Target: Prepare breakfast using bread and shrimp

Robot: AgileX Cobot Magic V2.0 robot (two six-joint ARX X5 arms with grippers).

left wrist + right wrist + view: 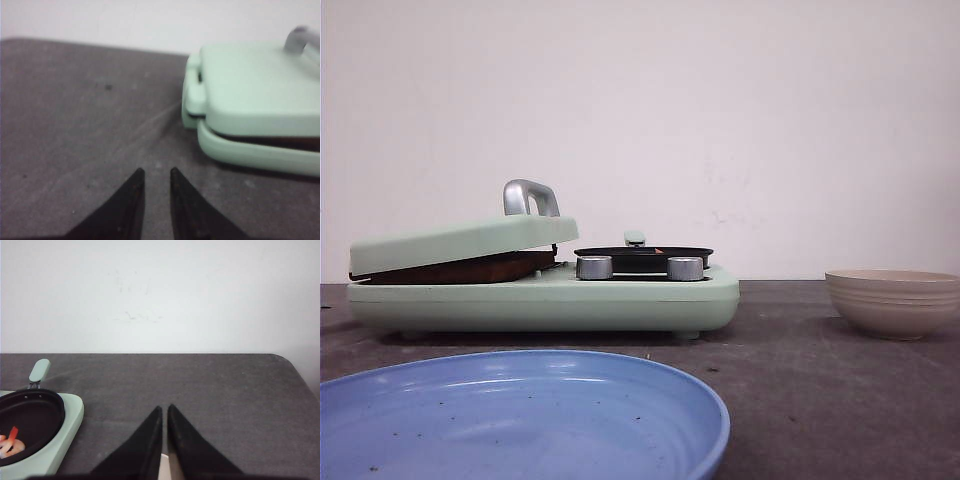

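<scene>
A blue plate sat nearest the front camera. The shrimp lay in the small black pan of the mint-green breakfast maker, beside the right claw, whose fingertips were almost touching, gripping nothing. The left claw was slightly parted and empty over the grey tabletop, near the maker's lowered lid. A dark brown edge showed under that lid; bread could not be made out. A beige bowl stood apart.
</scene>
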